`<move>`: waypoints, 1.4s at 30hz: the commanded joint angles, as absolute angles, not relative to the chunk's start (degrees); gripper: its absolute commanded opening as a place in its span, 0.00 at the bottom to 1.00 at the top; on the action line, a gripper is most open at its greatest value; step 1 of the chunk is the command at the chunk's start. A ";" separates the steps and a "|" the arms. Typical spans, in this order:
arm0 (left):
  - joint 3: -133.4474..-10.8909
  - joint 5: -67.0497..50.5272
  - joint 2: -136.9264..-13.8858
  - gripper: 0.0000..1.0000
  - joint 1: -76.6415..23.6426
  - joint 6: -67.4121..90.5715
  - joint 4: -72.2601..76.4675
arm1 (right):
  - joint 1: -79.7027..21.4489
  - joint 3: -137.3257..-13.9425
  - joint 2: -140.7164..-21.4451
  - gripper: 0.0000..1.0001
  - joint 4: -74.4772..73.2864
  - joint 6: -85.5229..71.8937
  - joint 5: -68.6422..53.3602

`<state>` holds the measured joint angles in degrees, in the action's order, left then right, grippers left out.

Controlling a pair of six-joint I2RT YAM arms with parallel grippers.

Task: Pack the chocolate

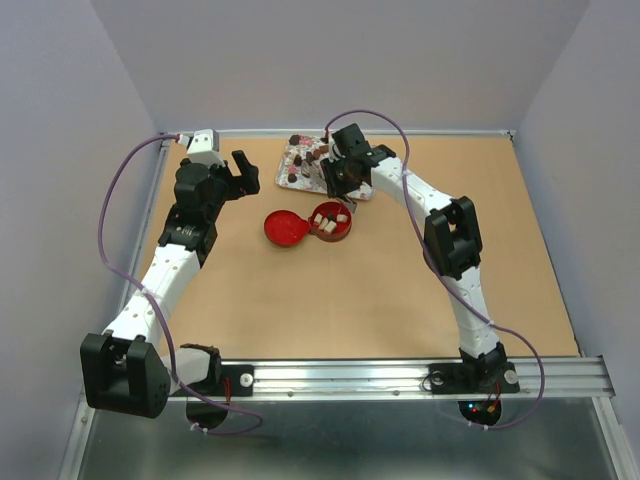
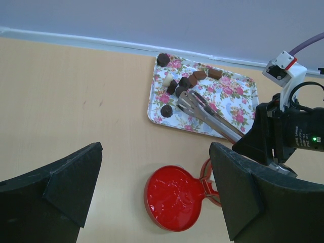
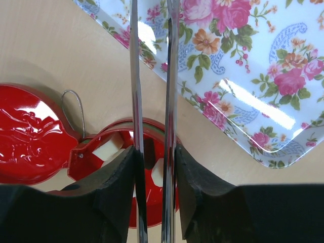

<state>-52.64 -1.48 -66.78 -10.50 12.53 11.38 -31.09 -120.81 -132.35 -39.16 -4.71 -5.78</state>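
Red tin (image 1: 331,222) sits open on the table (image 1: 400,290), its lid (image 1: 284,228) lying flat just to its left, rims touching. We note a few cream pieces (image 1: 334,221) inside the tin. Most of the chocolate (image 2: 183,82) is on the flowered tray (image 2: 238,96) beyond the tin. Dark, brown and one cream piece cluster in the tray's left half. One dark piece sits at the far corner, and another lies apart near the near edge.

Right gripper (image 3: 154,152) is clamped on the handle end of the metal tongs (image 2: 205,112), with both pads (image 3: 119,187) squeezing the two blades close together. The tong tips lie over the tray just beside the cluster; we cannot tell whether they touch a piece.

Left gripper (image 2: 154,152) is spread wide with nothing between its fingers. It hangs above the bare table left of the tray, with the lid in its camera's lower view.
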 commanded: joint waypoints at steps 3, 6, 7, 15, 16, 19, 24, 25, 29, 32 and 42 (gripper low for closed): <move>-54.49 -1.93 -65.39 0.99 -10.72 12.22 14.50 | -31.73 -122.96 -129.91 0.35 -39.64 -3.52 -2.29; -54.49 -2.02 -65.21 0.99 -10.72 12.30 14.50 | -31.82 -122.00 -128.41 0.33 -39.46 -3.25 -1.67; -54.49 -2.02 -65.30 0.99 -10.72 12.39 14.50 | -31.82 -121.64 -127.80 0.32 -39.55 -3.16 -1.67; -54.32 -2.02 -64.78 0.99 -10.72 12.39 14.41 | -31.73 -117.60 -120.25 0.30 -39.11 -2.81 -1.41; -54.23 -2.02 -64.78 0.99 -10.72 12.48 14.50 | -31.82 -116.47 -119.45 0.30 -39.02 -2.90 -1.58; -54.14 -2.20 -64.69 0.99 -10.72 12.57 14.50 | -31.73 -114.09 -116.73 0.30 -38.85 -2.81 -1.76; -53.96 -2.11 -64.42 0.99 -10.72 12.57 14.50 | -31.90 -106.89 -110.06 0.30 -38.32 -3.08 -3.16; -53.96 -2.11 -64.42 0.99 -10.72 12.57 14.50 | -31.82 -105.05 -108.65 0.30 -38.23 -3.16 -3.25; -54.05 -2.20 -64.60 0.99 -10.72 12.48 14.41 | -31.82 -96.52 -101.97 0.30 -37.27 -3.69 -2.81; -54.05 -2.37 -64.69 0.99 -10.72 12.66 14.41 | -31.82 -90.72 -98.45 0.30 -37.26 -4.13 -2.37; -54.23 -2.64 -65.13 0.99 -10.72 12.74 14.15 | -31.90 -81.48 -91.23 0.30 -37.27 -5.71 -5.01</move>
<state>-52.64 -1.87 -66.57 -10.50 12.56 11.49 -31.27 -83.29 -93.58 -39.62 -4.86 -3.57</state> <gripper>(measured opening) 0.985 0.354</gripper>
